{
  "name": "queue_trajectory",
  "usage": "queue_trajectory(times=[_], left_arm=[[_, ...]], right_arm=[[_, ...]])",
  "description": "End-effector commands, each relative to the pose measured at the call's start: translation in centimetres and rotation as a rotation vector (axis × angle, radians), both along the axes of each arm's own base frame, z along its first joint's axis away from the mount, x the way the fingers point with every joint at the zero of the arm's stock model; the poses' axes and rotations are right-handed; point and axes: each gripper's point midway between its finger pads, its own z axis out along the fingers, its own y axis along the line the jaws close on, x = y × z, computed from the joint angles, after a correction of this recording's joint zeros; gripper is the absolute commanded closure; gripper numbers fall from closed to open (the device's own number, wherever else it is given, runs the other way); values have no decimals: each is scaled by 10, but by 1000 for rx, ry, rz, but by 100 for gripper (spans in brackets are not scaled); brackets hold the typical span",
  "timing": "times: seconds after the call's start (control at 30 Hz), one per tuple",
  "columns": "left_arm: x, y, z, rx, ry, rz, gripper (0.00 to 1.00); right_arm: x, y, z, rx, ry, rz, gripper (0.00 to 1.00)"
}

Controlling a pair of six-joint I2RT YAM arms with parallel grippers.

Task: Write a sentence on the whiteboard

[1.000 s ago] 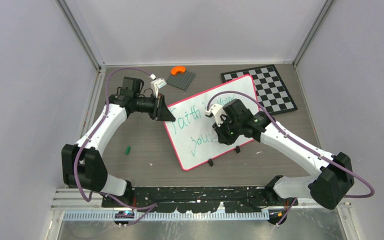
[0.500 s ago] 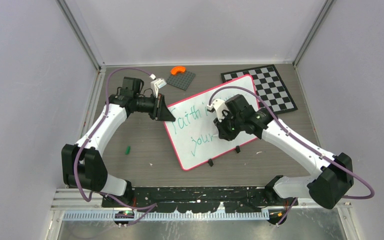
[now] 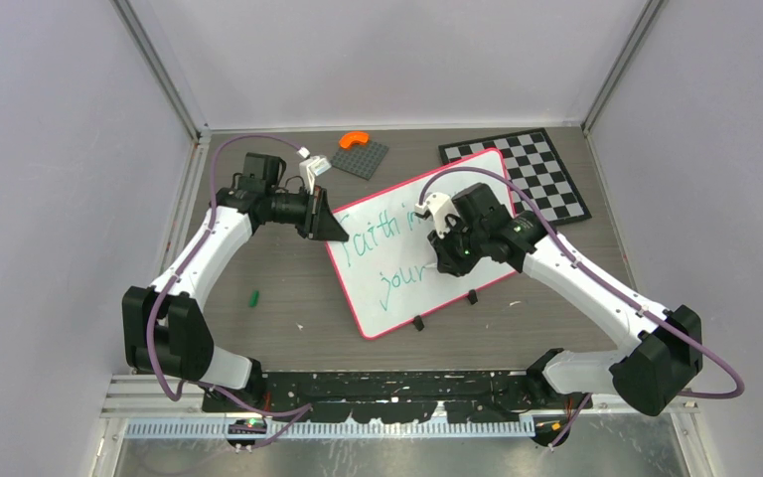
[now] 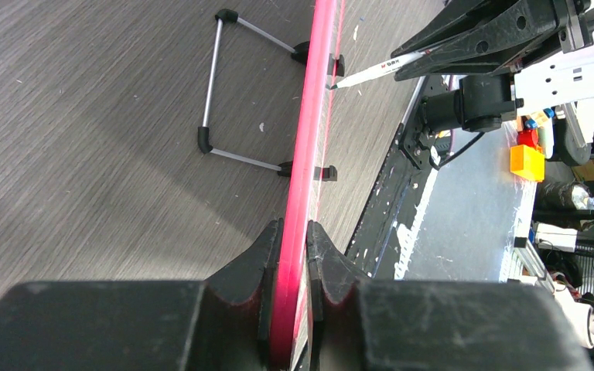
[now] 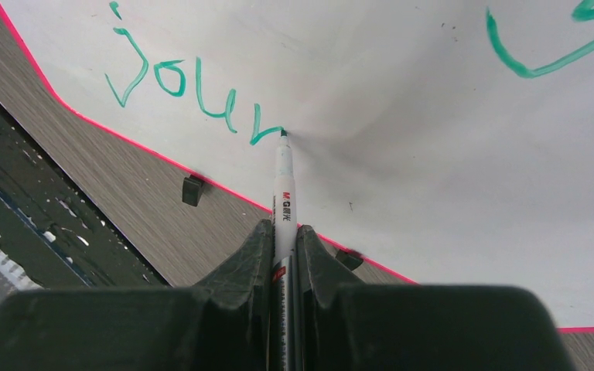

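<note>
The whiteboard [image 3: 382,303] stands tilted on the table, white with a red-pink rim [image 4: 313,100]. My left gripper [image 3: 330,231] [image 4: 294,232] is shut on its left edge, the rim pinched between both fingers. My right gripper [image 3: 444,260] [image 5: 282,228] is shut on a white marker [image 5: 283,174] [image 4: 371,72]. The marker's green tip touches the board at the end of the letters "jour". The sentence [image 3: 378,237] is green handwriting in two lines, "Faith" above and "jour" [image 5: 178,85] below. My right arm hides the rest of the top line.
A black-and-white chessboard [image 3: 532,174] lies behind the whiteboard at the back right. A grey baseplate [image 3: 368,159] with an orange piece [image 3: 355,139] sits at the back centre. A small green cap [image 3: 254,296] lies left of the board. A wire stand [image 4: 215,85] props the board.
My right gripper has moved slightly right and back along the lower line with the marker, and more of the green "jour" shows. The left arm has not moved.
</note>
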Motion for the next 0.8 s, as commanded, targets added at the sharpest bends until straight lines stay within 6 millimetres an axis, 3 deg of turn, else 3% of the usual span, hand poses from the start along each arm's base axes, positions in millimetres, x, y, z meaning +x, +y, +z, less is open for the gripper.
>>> queue_trajectory(times=[0.0,0.2,0.5,0.77], left_arm=[[15,9,-20,103,-33,44,100],[14,10,-21,110,-35,45,100],[15,9,-21,108,-32,43,100],[16,9,-20,105,-34,44,100]], right_arm=[[17,6,25,40,-96,-8,100],[22,-2,13,1,-92,-35,100],[3,-10,-9,-13,-32,-24,100],[19,-1,18,21,-92,-30,100]])
